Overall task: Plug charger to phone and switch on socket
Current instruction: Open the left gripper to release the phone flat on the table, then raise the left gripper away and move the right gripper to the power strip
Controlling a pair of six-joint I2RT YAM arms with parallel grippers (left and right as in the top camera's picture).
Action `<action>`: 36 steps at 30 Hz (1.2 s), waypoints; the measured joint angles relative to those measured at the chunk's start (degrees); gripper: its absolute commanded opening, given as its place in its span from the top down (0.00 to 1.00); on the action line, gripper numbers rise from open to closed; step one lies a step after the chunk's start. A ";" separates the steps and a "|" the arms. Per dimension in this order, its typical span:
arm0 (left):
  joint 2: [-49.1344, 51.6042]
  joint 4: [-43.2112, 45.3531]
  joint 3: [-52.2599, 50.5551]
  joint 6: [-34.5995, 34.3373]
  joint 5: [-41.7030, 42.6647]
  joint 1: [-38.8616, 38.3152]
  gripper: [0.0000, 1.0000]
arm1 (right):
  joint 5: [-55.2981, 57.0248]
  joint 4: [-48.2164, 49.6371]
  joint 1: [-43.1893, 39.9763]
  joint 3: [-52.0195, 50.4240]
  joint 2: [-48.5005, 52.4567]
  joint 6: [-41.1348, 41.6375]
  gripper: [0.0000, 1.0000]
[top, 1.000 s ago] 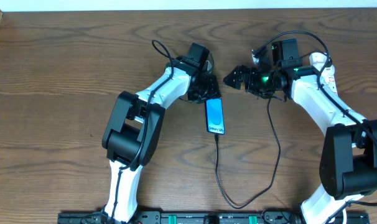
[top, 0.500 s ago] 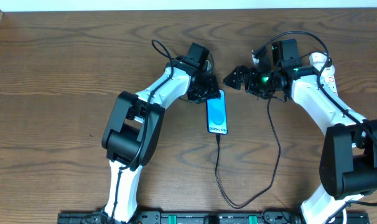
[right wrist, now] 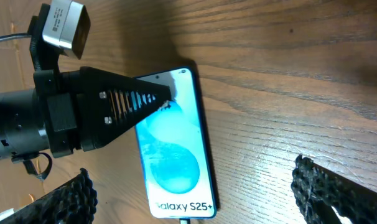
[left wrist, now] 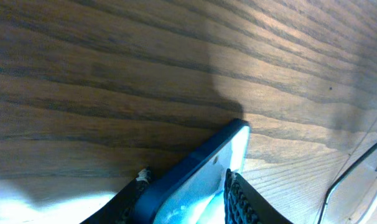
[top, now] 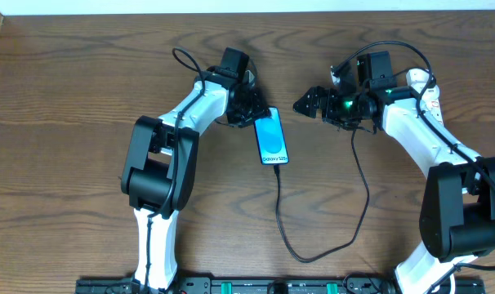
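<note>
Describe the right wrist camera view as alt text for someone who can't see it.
A phone with a bright blue screen, seen against a wooden table, has its top corner pinched by the left arm's fingers. The right arm's own fingers show at the frame's bottom corners, spread apart.

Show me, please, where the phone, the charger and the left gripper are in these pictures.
phone [top: 272, 139]: overhead view, middle of its blue screen.
charger [top: 278, 204]: overhead view, black cable below the phone.
left gripper [top: 256, 118]: overhead view, fingertips at the phone's top end.

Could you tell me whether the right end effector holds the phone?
No, the left end effector grips the phone; the right end effector stands open, apart.
</note>
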 measured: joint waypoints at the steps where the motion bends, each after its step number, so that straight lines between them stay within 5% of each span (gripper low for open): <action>1: 0.00 -0.20 0.02 0.02 -0.02 0.07 0.57 | 0.00 0.02 0.00 0.00 0.02 0.00 0.01; 13: -0.33 -1.79 0.28 0.11 -1.18 0.04 0.47 | 0.00 0.00 0.00 0.00 0.02 0.00 0.01; 24: -3.10 -4.09 0.50 4.42 -11.54 5.33 0.39 | 0.37 -0.39 0.00 0.00 0.00 -0.22 0.01; 36: -28.04 -21.73 0.44 18.16 -25.70 9.09 0.39 | 5.01 -0.79 0.00 0.00 0.00 -0.42 0.01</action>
